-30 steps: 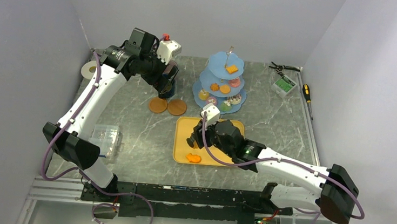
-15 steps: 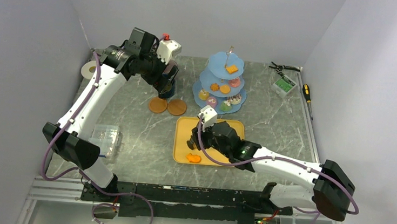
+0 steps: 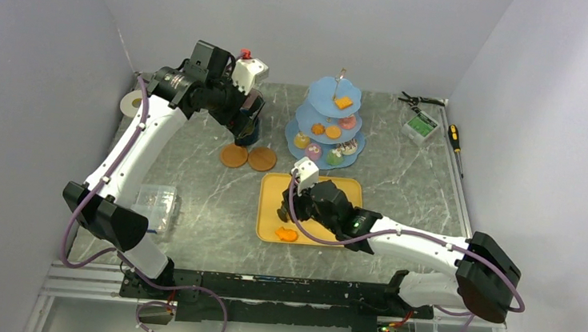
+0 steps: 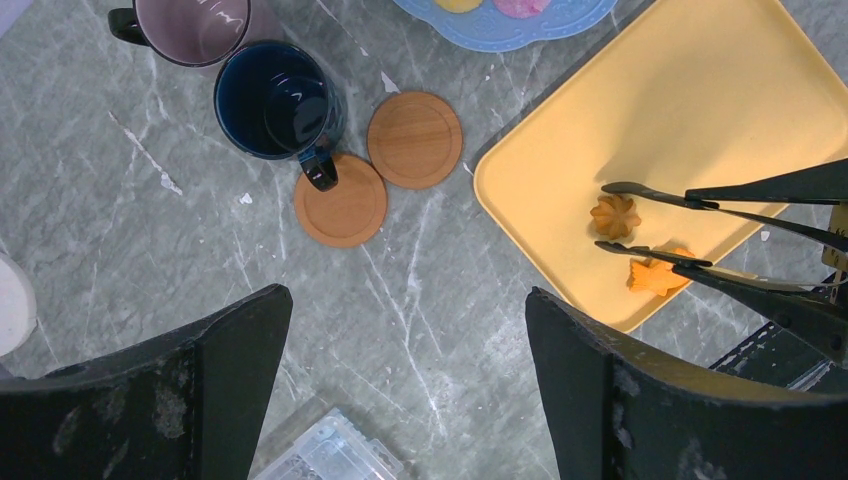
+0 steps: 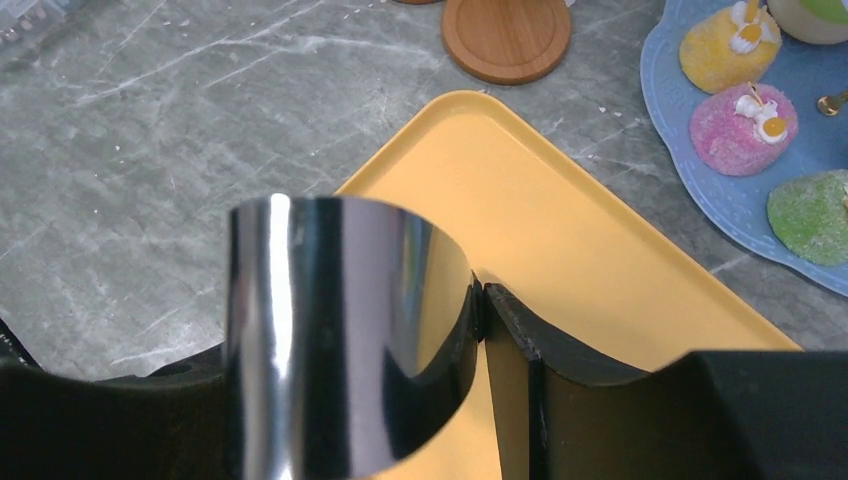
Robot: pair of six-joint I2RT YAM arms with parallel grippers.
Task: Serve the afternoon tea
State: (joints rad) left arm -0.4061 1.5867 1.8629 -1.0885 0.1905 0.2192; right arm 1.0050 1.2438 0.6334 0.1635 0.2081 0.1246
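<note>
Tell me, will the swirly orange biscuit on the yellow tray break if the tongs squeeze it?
Possibly. The swirly orange biscuit is small with thin ridged edges, which could chip under a hard pinch. It looks light, so the tongs should lift it easily. It sits flat on the yellow tray, so it probably won't roll, though it might slide.

Grey marble table (image 3: 215, 201) carries yellow tray (image 4: 700, 100); two coasters (image 4: 415, 140); dark-blue mug (image 4: 275, 100); mauve mug (image 4: 190, 25); light-blue stand (image 3: 326, 88); tape roll (image 3: 130, 103).

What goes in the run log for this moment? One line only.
left gripper: open, empty | right gripper: holding tongs | tongs: tips either side of biscuit on tray
</note>
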